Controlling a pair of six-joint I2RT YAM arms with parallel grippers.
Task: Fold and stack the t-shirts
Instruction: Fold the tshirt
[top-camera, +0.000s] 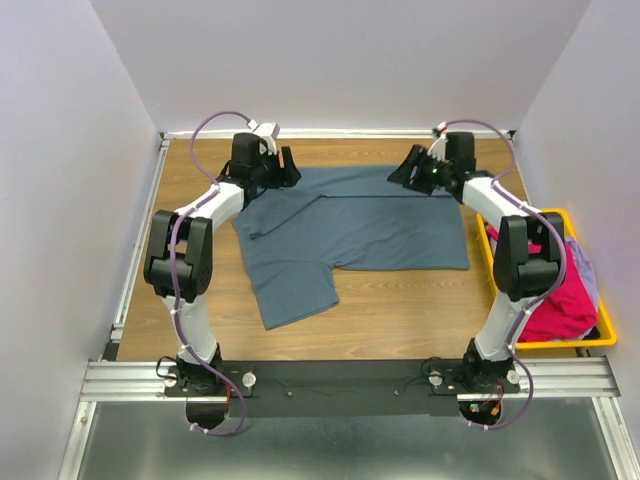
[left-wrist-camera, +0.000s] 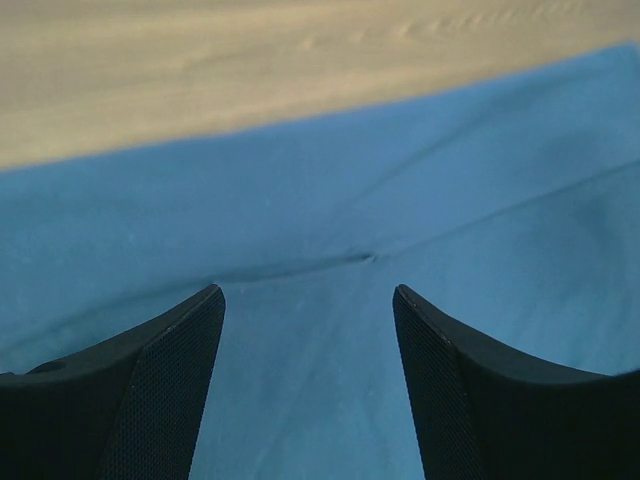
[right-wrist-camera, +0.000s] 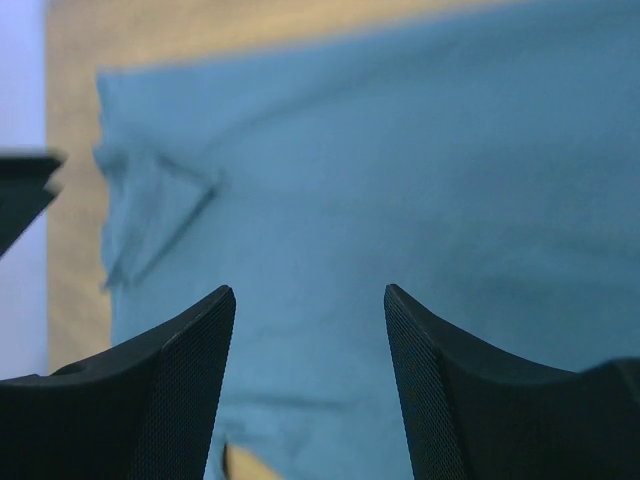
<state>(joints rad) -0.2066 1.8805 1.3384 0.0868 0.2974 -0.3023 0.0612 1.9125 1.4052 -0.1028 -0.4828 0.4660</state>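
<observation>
A slate blue-grey t-shirt (top-camera: 350, 235) lies spread on the wooden table, its top half folded over, one sleeve pointing toward the near left. My left gripper (top-camera: 288, 168) hovers at the shirt's far left corner, jaws open, nothing between them; below it the cloth (left-wrist-camera: 330, 300) shows a small crease. At the far right corner my right gripper (top-camera: 405, 172) also stands open over the shirt (right-wrist-camera: 380, 200), empty. A magenta-pink t-shirt (top-camera: 565, 300) and a pale grey-blue one (top-camera: 584, 270) lie in the yellow bin.
The yellow bin (top-camera: 598, 342) sits at the table's right edge beside the right arm. White walls close in the table on the left, far and right sides. Bare wood (top-camera: 400, 310) shows in front of the shirt.
</observation>
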